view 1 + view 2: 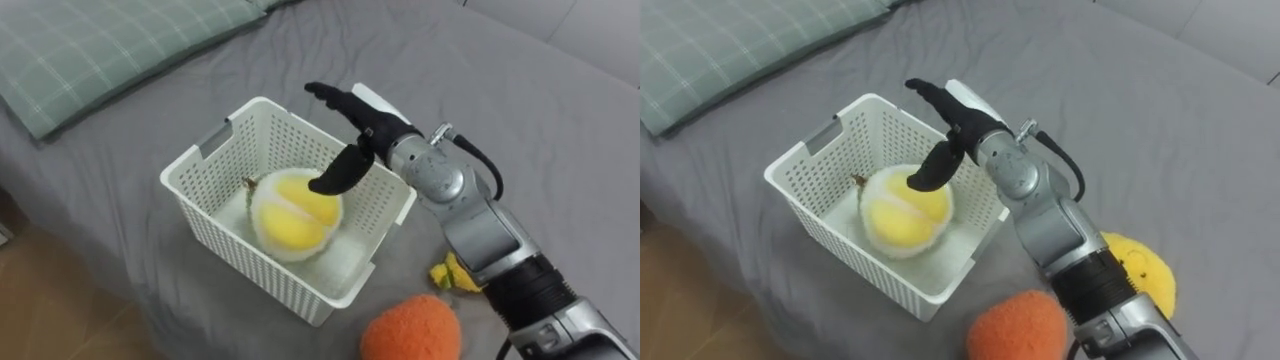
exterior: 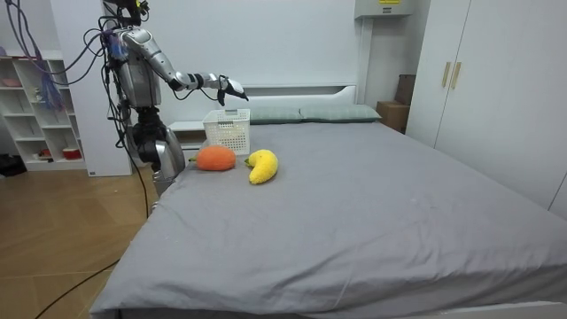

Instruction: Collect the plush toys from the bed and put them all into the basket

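A white slotted basket [image 1: 200, 160] stands on the grey bed. A round yellow and white plush toy [image 1: 285, 215] lies inside it. My right hand [image 1: 360, 125] hovers open over the basket's far rim, fingers stretched out and thumb hanging down just above the toy, holding nothing. An orange plush toy [image 1: 412, 330] lies on the bed near the basket's front right corner. A yellow banana toy [image 1: 1140, 265] lies to its right, partly behind my forearm. In the room view I stand at the bed's side at the room view's left, my right hand [image 2: 232, 88] reaching over the basket [image 2: 227, 131].
A green checked pillow [image 1: 100, 50] lies at the far left of the bed. The bed's edge and wooden floor [image 1: 40, 300] run along the lower left. White wardrobes [image 2: 478, 80] stand at the room view's right, and open shelves [image 2: 35, 106] stand behind me.
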Controlling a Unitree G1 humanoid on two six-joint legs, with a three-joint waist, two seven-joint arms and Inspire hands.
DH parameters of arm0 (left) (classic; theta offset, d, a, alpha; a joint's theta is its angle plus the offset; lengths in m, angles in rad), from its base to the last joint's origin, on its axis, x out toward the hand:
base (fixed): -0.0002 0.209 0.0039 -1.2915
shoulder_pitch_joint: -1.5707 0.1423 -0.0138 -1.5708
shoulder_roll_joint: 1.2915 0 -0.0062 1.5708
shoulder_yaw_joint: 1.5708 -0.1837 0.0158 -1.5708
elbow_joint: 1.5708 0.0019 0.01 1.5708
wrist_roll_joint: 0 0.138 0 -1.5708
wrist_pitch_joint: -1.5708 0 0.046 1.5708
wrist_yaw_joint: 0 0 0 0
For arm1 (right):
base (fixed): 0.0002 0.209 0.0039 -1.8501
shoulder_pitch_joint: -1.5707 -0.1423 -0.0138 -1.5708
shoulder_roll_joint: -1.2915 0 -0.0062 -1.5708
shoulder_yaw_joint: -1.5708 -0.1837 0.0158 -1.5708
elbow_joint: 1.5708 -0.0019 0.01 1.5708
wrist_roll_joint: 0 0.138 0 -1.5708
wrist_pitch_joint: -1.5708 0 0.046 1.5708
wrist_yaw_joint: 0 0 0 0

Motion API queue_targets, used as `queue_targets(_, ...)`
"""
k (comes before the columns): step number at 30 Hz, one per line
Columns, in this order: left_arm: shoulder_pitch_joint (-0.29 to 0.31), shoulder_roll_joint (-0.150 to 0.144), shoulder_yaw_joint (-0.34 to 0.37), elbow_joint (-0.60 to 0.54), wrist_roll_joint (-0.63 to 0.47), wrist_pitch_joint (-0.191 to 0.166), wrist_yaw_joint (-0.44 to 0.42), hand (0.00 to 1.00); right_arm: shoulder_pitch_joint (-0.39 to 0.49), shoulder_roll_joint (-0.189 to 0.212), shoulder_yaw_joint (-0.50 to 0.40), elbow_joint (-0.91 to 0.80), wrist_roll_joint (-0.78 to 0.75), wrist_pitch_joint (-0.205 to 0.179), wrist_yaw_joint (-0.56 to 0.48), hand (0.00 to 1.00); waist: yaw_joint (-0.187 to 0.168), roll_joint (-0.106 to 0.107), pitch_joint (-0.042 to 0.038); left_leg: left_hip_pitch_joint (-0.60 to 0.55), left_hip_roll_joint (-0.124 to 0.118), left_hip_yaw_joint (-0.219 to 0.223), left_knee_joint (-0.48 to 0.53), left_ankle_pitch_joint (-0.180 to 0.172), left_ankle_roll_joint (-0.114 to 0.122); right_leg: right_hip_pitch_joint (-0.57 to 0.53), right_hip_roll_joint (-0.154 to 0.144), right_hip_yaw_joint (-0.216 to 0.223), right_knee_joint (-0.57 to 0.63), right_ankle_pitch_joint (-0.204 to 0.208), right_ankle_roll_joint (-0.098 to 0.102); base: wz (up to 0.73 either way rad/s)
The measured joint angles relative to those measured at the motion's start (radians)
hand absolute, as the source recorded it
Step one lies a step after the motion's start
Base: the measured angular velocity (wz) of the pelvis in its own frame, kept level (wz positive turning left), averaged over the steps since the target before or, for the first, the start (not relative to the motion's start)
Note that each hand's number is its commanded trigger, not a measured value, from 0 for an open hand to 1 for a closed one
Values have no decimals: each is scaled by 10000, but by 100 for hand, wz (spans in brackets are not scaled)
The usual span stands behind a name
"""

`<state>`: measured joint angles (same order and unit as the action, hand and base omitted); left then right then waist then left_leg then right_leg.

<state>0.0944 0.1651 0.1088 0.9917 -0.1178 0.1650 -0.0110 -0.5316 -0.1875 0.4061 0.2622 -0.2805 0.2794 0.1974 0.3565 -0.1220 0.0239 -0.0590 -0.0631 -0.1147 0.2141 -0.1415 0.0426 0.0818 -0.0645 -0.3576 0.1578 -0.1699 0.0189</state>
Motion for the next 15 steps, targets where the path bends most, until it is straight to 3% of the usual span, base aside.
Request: queue_targets(15,11,-52,-111,0,17,8,-17,0,1,-37,-76,-2,74,-5,-328,0,-30,115,-49,28,-2,14,6,5,1,11,-9,9,-1,1,2,0)
